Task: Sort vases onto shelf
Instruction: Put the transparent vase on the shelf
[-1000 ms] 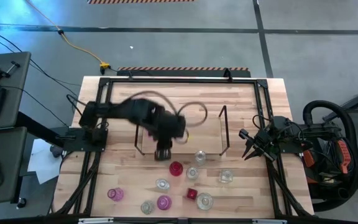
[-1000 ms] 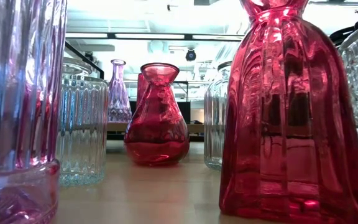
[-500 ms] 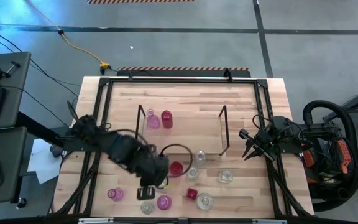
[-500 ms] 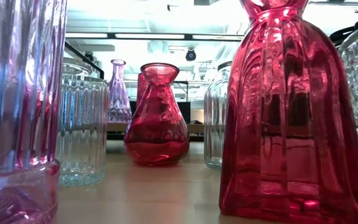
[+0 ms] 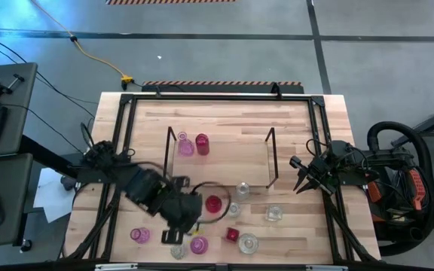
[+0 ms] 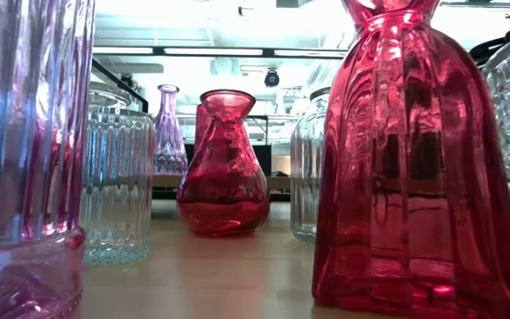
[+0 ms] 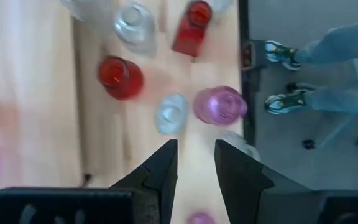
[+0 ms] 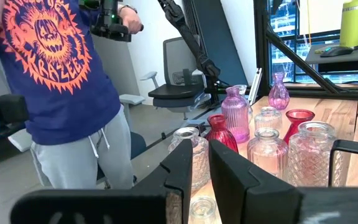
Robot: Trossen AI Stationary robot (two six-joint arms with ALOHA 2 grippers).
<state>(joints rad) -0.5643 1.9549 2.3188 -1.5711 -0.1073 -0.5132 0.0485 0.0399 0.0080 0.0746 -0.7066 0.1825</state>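
Two pink vases (image 5: 185,147) (image 5: 202,143) stand upright on the shelf (image 5: 228,162), at the left end of the light board between its wire frames. Several more vases stand loose on the table's near half: red (image 5: 214,203), squarish red (image 5: 232,235), magenta (image 5: 199,245), pink (image 5: 139,235) and clear (image 5: 242,188). My left gripper (image 5: 174,235) hangs open above them, pointing steeply down. In the wrist view its fingers (image 7: 194,163) stand short of a clear vase (image 7: 171,113) and the magenta vase (image 7: 219,104), with nothing between them. My right gripper (image 5: 298,175) waits at the right edge, slightly open.
A dark metal frame (image 5: 126,105) runs around the tabletop. A person in a printed shirt (image 8: 55,74) stands beyond the table's near edge, and shoes (image 7: 288,53) show on the floor there. The low view is filled with vases close up (image 6: 414,177).
My left gripper has swung from the shelf's near side toward the table's near edge and a little to the left. It now hangs over the loose vases. The two vases on the shelf, covered by the arm before, stand in plain view. No vase has moved.
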